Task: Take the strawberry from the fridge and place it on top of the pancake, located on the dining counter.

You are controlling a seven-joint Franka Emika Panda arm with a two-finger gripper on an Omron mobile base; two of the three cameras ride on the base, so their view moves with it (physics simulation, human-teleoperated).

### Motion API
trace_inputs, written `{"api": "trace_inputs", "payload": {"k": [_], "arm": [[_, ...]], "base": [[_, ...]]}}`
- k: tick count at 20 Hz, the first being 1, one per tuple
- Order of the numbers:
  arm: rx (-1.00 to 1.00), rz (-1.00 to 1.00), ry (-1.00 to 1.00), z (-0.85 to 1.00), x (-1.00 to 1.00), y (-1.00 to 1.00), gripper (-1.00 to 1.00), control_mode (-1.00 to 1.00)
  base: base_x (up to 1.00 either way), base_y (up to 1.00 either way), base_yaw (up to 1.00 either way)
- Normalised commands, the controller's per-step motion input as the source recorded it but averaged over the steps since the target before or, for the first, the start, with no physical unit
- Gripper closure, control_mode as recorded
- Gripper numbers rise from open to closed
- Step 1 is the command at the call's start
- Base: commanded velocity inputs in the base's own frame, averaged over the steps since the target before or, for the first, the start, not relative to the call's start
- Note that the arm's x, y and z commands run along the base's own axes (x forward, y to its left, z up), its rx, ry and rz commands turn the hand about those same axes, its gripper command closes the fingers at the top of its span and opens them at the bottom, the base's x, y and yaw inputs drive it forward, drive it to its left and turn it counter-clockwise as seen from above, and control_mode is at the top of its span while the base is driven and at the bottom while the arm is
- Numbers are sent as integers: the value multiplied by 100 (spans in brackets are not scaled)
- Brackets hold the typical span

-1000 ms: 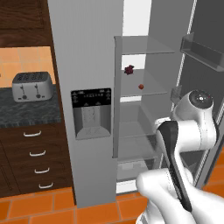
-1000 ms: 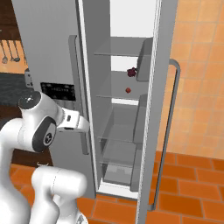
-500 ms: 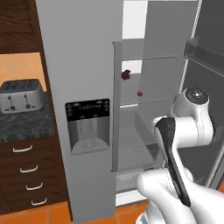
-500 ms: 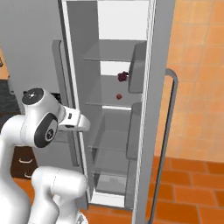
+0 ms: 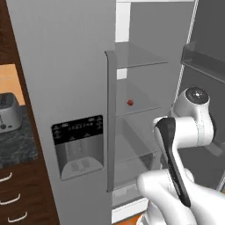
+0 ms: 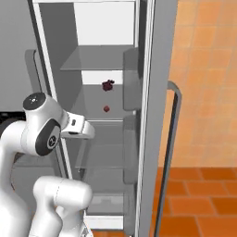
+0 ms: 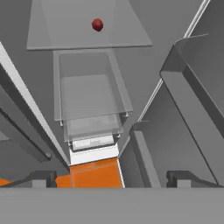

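Left base view: the fridge (image 5: 66, 66) takes up most of the picture, its left door shut, with the black dispenser panel (image 5: 79, 147) at about 7 o'clock from the picture's centre. The right compartment stands open at 1 o'clock. On a glass shelf (image 5: 140, 103) inside it lies a small round red strawberry (image 5: 130, 103), just past the long vertical handle (image 5: 111, 118). A toaster (image 5: 6, 112) sits on the dark worktop at 9 o'clock. The white arm (image 5: 184, 132) rises at 4 o'clock.

Right base view: the fridge's right door (image 6: 159, 92) is swung open, edge-on at 2 o'clock, with its bar handle (image 6: 173, 139) at 3 o'clock. The bunch of grapes, dark red and lumpy, lies on the middle shelf at about 11 o'clock from the picture's centre. The round red strawberry (image 6: 106, 109) lies just below it in the picture, apart from it. The arm's wrist reaches toward the open compartment from 8 o'clock, lower than both fruits.

Hand view: the gripper (image 7: 113, 178) has its two dark tips spread wide at 7 and 5 o'clock, with nothing between them. The round red strawberry (image 7: 97, 24) rests on a glass shelf at 12 o'clock, well away from the tips. A clear drawer (image 7: 89, 94) sits near the centre.
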Motion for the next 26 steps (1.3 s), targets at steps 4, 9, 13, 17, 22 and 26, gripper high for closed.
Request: {"api": "trace_inputs", "payload": {"k": [4, 9, 13, 17, 22, 26], "arm": [[0, 0, 0, 0, 0, 0, -100, 100], [0, 0, 0, 0, 0, 0, -100, 100], [0, 0, 0, 0, 0, 0, -100, 100], [0, 0, 0, 0, 0, 0, -100, 100], [0, 2, 4, -1, 37, 0, -100, -100], [0, 0, 7, -1, 87, 19, -100, -100]], "base": [[57, 6, -23], [62, 0, -9], [48, -14, 12], [35, -23, 10], [21, -2, 2], [0, 0, 0]]}}
